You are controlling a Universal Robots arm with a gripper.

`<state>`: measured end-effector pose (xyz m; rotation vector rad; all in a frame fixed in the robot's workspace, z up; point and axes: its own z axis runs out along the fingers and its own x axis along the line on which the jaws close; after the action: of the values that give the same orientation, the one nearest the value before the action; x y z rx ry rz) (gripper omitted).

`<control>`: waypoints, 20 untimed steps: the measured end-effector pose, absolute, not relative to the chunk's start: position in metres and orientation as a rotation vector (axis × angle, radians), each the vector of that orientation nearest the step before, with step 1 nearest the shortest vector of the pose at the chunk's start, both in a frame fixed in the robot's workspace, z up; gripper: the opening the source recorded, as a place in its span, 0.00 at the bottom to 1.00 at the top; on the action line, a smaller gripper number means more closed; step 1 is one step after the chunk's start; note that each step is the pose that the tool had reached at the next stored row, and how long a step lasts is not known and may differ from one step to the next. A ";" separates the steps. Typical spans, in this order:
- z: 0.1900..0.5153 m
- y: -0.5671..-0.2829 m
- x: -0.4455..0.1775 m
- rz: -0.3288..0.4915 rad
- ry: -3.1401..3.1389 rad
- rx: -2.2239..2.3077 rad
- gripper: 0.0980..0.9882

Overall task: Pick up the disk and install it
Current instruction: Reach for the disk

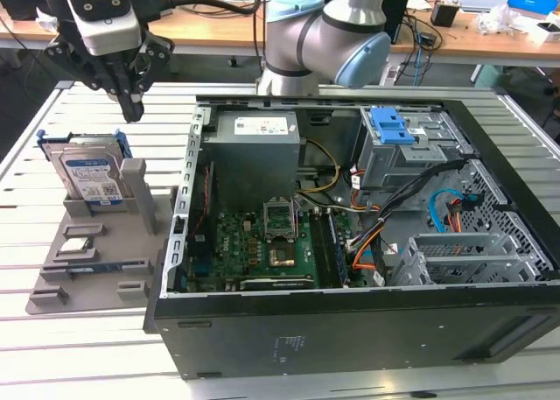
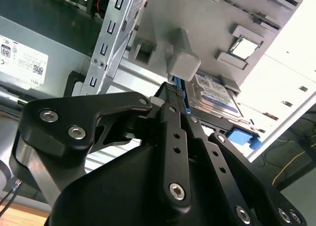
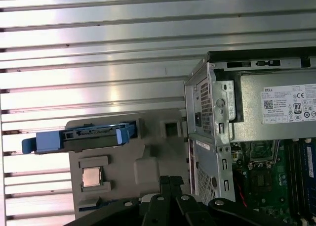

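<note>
On the exterior view's left, the gripper (image 1: 132, 111) is hanging in the air above the far end of the holder (image 1: 96, 264). Its two fingers are pressing tight together, and they are holding nothing. It is touching nothing.

The disk (image 1: 87, 179) is sitting lower, a little toward the exterior view's left of the gripper and apart from it. It is standing on its edge in a slot at the back of the holder. Blue rails are hugging its sides, and its white and blue label is showing. A small silver chip (image 1: 77, 245) is lying flat in the holder, nearer the camera than the disk. The holder is resting on the table (image 1: 87, 356), which is made of long metal slats.

In the second wrist view, the gripper (image 2: 173, 91) is pointing near the disk (image 2: 215, 95). In the first wrist view, the disk (image 3: 94, 134) is showing its thin edge, and the gripper (image 3: 170, 179) is off to one side of it.

Next comes the case (image 1: 350, 330). It is lying open just beside the holder, with a green board (image 1: 262, 251) inside. The arm (image 1: 324, 24) is rising behind the case. Toward the exterior view's right, a blue latch (image 1: 391, 129) is sitting on a grey metal cage inside the case.
</note>
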<state>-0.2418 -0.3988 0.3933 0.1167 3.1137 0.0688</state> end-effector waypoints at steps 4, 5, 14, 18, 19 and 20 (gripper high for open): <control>0.393 -0.399 -0.247 0.069 3.114 0.117 0.01; 0.393 -0.399 -0.248 0.069 3.114 0.117 0.01; 0.393 -0.399 -0.257 0.069 3.114 0.117 0.01; 0.393 -0.399 -0.261 0.069 3.114 0.117 0.01; 0.393 -0.399 -0.262 0.069 3.114 0.117 0.01; 0.393 -0.399 -0.263 0.069 3.114 0.117 0.01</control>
<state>-0.2630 -0.3989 0.3932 0.1166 3.1136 0.0689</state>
